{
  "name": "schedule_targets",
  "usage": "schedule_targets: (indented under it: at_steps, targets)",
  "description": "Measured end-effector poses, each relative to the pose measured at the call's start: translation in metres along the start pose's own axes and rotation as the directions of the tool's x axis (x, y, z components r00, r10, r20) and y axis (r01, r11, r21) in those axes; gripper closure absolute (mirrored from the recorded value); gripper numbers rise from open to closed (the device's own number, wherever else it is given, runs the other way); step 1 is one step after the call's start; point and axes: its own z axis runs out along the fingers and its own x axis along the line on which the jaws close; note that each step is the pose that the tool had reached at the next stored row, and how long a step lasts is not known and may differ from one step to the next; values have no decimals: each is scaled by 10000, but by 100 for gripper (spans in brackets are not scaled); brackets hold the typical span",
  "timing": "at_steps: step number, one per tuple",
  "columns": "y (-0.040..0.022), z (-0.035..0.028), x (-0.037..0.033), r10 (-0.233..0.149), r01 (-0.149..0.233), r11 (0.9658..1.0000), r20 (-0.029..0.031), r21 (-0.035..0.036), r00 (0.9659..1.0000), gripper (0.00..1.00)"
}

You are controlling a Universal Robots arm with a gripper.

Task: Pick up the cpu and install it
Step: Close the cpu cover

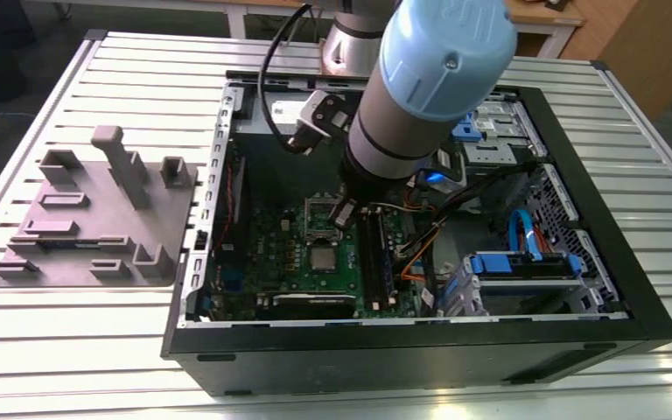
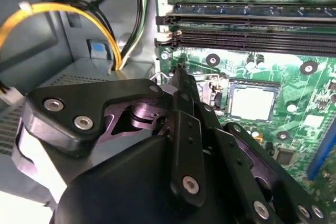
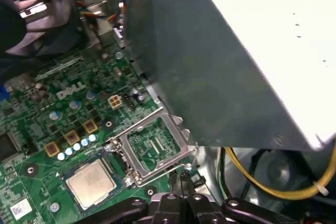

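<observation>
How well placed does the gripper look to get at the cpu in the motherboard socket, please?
Probably yes: the cpu lies bare in its socket with the retention frame swung open beside it, and the gripper sits close by, nothing between them.

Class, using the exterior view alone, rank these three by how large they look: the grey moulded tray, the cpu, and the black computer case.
1. Computer case, largest by far.
2. Grey moulded tray, on the slatted table at the exterior view's left.
3. The cpu, a small silver square on the motherboard, smallest.
</observation>
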Motion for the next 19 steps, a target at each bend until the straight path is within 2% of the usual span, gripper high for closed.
schedule_targets:
  at_steps: [2, 8, 12, 15, 19]
  targets:
    - [6, 20, -20, -48, 48, 10000, -11, -10, 10000, 90]
    - [51, 117, -128, -52, 52, 10000, 25, -31, 10000, 90]
    - [-44, 118, -190, -52, 53, 10000, 33, -37, 10000, 90]
    - [-54, 127, -198, -54, 54, 10000, 46, -45, 10000, 90]
    - [-55, 156, -198, -63, 64, 9999, 132, -98, 9999, 90]
